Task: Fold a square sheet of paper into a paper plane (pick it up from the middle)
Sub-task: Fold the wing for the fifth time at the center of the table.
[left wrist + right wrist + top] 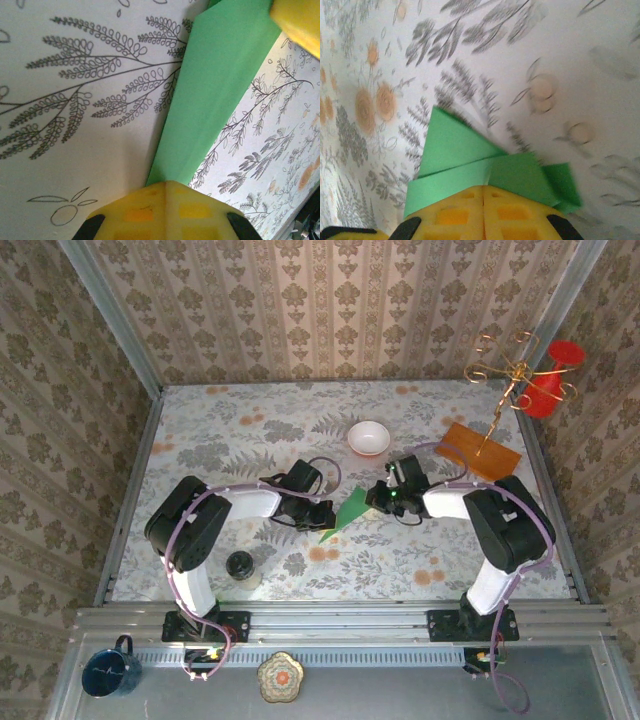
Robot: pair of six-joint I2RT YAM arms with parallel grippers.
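Observation:
The green paper (pixel 350 511) is folded into a narrow pointed paper plane and spans the gap between my two grippers, near the table's middle. My left gripper (pixel 323 517) is shut with its yellow fingertips (pixel 150 202) together on the narrow end of the folded paper (pixel 220 85), which casts a shadow on the cloth beside it. My right gripper (pixel 377 501) is shut too, and the paper's (pixel 455 145) flaps spread to both sides of its fingertips (pixel 520 210). A yellow finger of the right gripper (pixel 299 20) sits at the paper's far end in the left wrist view.
A white bowl (pixel 368 437) stands behind the grippers. An orange-brown wooden board (pixel 480 450) with a gold wire stand (pixel 515 375) and a red object (pixel 552 380) are at the back right. A black cup (pixel 240 566) stands at the front left.

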